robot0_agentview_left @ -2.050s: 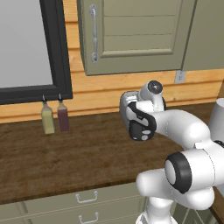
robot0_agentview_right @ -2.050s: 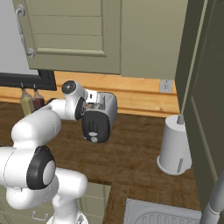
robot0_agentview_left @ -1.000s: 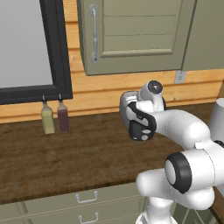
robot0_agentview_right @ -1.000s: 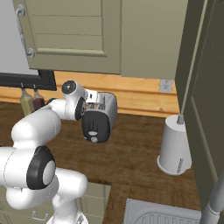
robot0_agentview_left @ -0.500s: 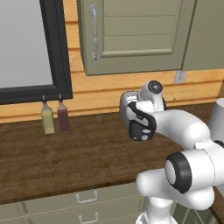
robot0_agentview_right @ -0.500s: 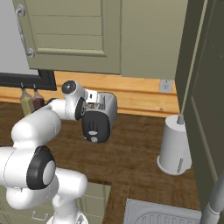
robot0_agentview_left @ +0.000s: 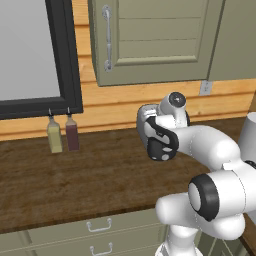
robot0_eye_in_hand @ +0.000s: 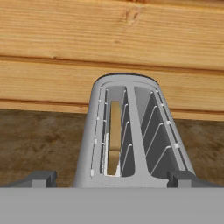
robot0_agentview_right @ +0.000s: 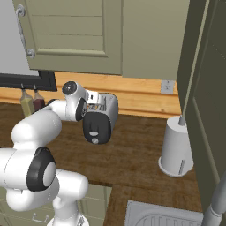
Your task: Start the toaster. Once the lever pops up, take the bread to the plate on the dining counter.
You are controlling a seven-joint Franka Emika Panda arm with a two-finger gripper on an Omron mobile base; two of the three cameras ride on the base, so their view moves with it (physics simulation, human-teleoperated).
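Note:
The silver-white toaster (robot0_agentview_right: 107,105) stands on the dark wood worktop against the wall, its black end panel (robot0_agentview_right: 96,126) facing the room. The pale lever (robot0_agentview_right: 93,125) sits in the panel's slot above the round knob. In the hand view I look down along the toaster (robot0_eye_in_hand: 131,131), where the tan bread (robot0_eye_in_hand: 114,131) stands in the left slot. My gripper (robot0_eye_in_hand: 113,180) is open just above the toaster's near end, with one fingertip (robot0_eye_in_hand: 41,178) on each side and nothing held. The plate and the dining counter are out of view.
Two bottles (robot0_agentview_left: 55,136) (robot0_agentview_left: 72,133) stand on the worktop in front of the black window frame, left of the toaster. A white paper-towel roll (robot0_agentview_right: 176,148) stands to the right, with a sink (robot0_agentview_right: 163,216) in front of it. Wall cabinets (robot0_agentview_left: 150,40) hang overhead, and a tall cabinet (robot0_agentview_right: 207,88) closes off the right.

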